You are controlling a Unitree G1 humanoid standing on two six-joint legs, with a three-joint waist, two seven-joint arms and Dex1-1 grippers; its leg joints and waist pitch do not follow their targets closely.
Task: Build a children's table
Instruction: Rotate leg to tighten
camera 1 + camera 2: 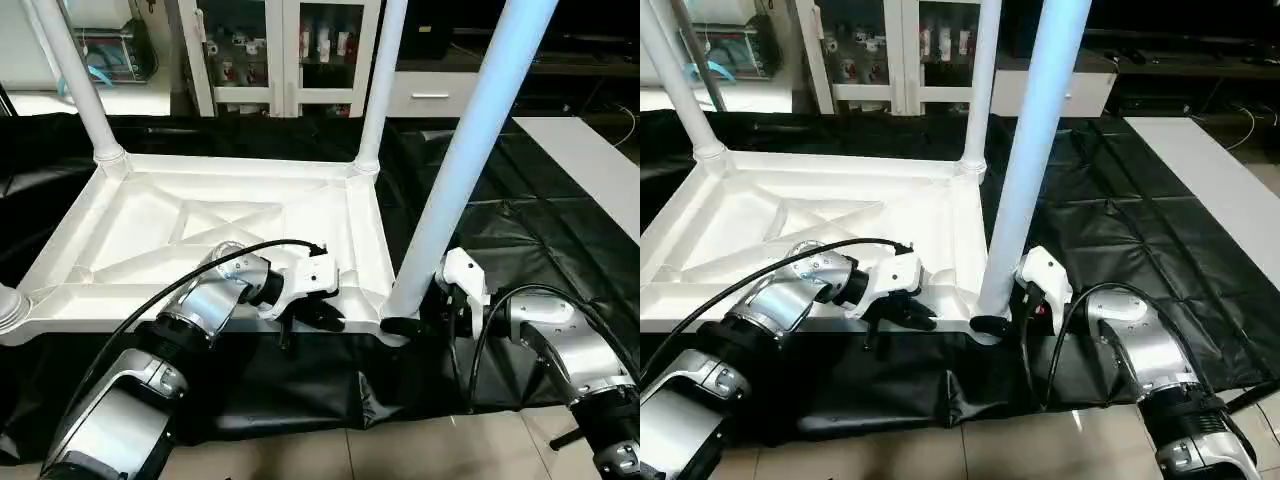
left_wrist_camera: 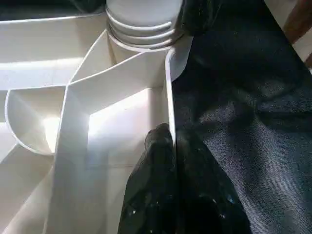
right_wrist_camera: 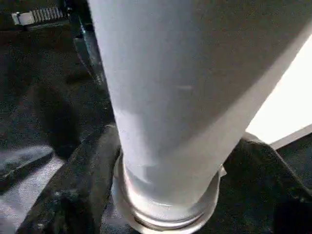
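The white tabletop (image 1: 200, 225) lies upside down on the black drape, its X ribs facing up. Two legs stand in the far corner sockets, one at the far left (image 1: 80, 85) and one at the far right (image 1: 378, 90). A third leg (image 1: 470, 150) stands in the near right socket. At the near left corner a ribbed leg base (image 1: 8, 305) shows at the picture's edge. My left gripper (image 1: 315, 318) is shut on the tabletop's near rim (image 2: 168, 97), one finger (image 2: 151, 195) on each side. My right gripper (image 1: 405, 325) is shut on the base of the near right leg (image 3: 165, 97).
The black-draped work table (image 1: 520, 230) ends just in front of the tabletop, with tiled floor (image 1: 420, 450) below. A white glass-door cabinet (image 1: 290, 50) stands behind. A white surface (image 1: 590, 160) lies at the right.
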